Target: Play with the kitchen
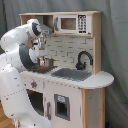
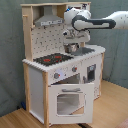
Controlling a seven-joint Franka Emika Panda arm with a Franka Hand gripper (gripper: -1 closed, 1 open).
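Note:
The kitchen is a tall white and light-wood toy with a grey hood, a dotted backsplash, a black-red hob, a black faucet, a sink and a windowed oven door. My gripper points down over the back of the counter. It is directly above a small metal pot beside the hob. Whether it touches the pot does not show.
A microwave panel sits in the top shelf. Two knobs are set above the oven door, which stands slightly ajar. A grey curtain hangs behind the kitchen. The floor is wood.

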